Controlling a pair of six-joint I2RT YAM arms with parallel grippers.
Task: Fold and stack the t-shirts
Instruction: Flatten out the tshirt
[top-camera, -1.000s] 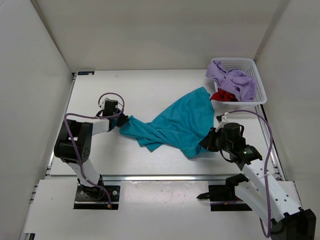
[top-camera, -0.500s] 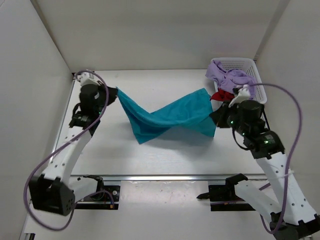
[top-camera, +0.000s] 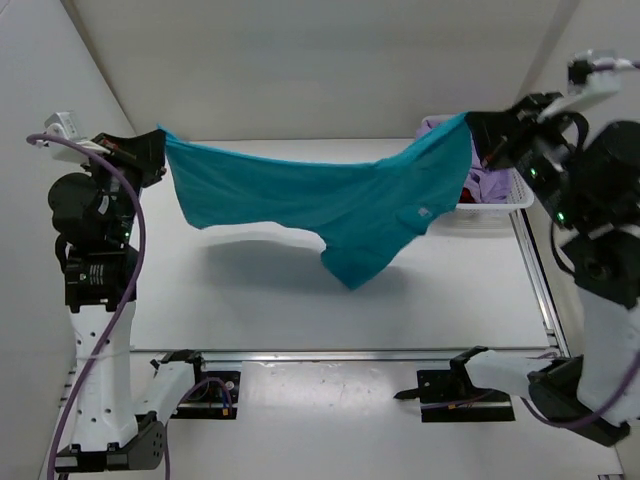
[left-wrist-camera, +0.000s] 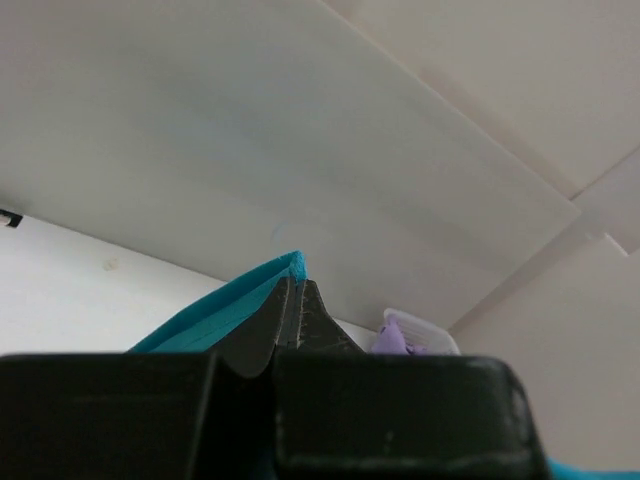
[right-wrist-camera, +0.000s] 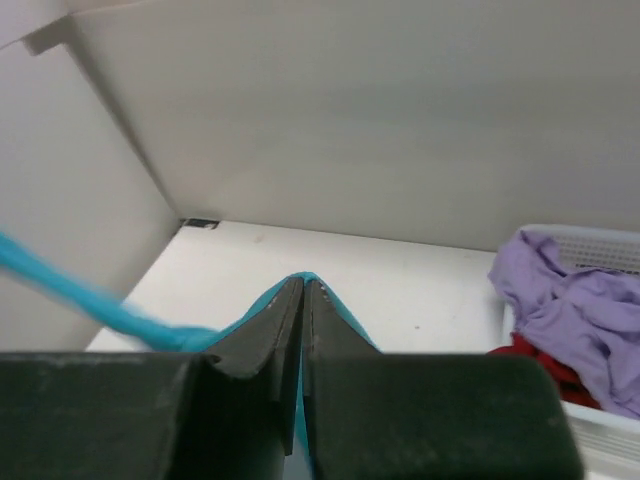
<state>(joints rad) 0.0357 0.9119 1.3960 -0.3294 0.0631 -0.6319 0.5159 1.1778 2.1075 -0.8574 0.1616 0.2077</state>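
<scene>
White tabletop (top-camera: 300, 300) boxed by 3 plain white walls (top-camera: 300, 70). 1 teal cloth t-shirt (top-camera: 340, 205) hangs stretched above it, left gripper (top-camera: 160, 148) clamped on 1 end, right gripper (top-camera: 472, 125) on the other. 1 lavender cloth t-shirt (top-camera: 490, 185) and 1 red cloth t-shirt (right-wrist-camera: 540, 365) lie in 1 white plastic mesh basket (top-camera: 522, 192), far right.

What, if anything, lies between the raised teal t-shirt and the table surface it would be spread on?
Nothing visible. The teal t-shirt hangs stretched between the left claw and right claw, and the table beneath it is bare. The white basket sits off at the far right, beside that spot.
</scene>
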